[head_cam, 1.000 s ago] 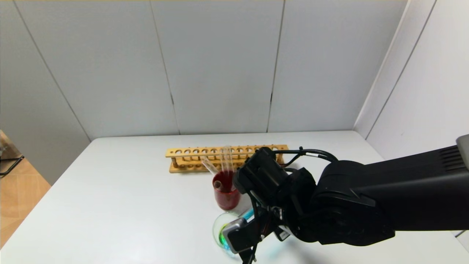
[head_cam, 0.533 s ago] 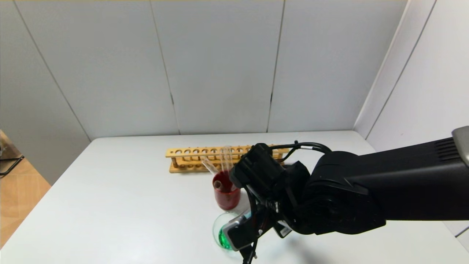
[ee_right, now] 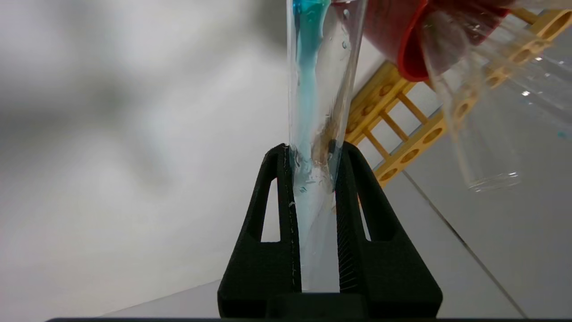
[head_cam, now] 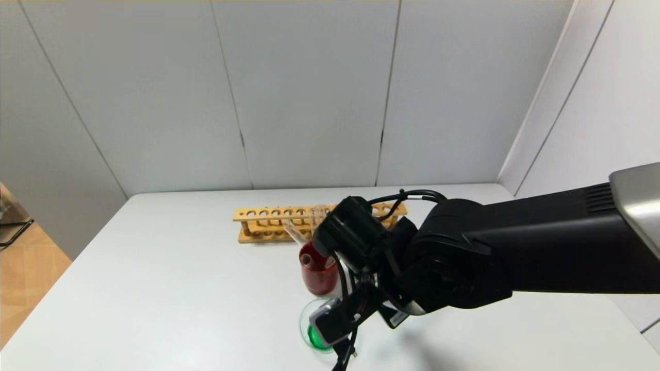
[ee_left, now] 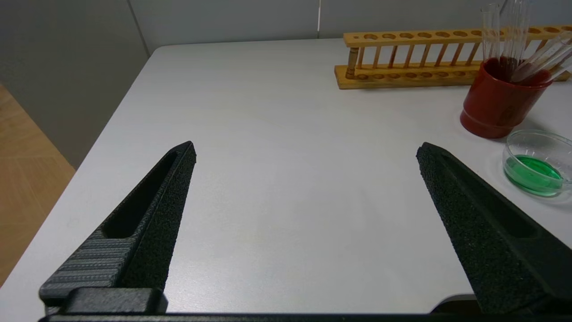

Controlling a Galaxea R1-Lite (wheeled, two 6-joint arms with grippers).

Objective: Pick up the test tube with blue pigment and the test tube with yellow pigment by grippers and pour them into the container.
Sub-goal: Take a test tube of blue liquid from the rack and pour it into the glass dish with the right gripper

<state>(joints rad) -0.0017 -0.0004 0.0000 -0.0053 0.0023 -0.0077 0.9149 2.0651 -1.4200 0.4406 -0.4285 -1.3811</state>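
Observation:
My right gripper (ee_right: 313, 150) is shut on the test tube with blue pigment (ee_right: 313, 89). A thin blue streak runs along the tube's inside. In the head view the right gripper (head_cam: 356, 299) hangs tilted over the container (head_cam: 305, 319), and the wrist hides the tube. The container is a low clear dish holding green liquid, and it also shows in the left wrist view (ee_left: 527, 136). No tube with yellow liquid shows. My left gripper (ee_left: 306, 150) is open and empty, well above the table to the left.
A red beaker (head_cam: 318, 275) with several clear tubes leaning in it stands just behind the container. A wooden tube rack (head_cam: 268, 224) lies behind that. The table edge and floor are at the far left.
My right arm has shifted left and up while turning at the wrist. The blue tube seen below the wrist before is now hidden. The liquid in the container went from blue-green to plain green.

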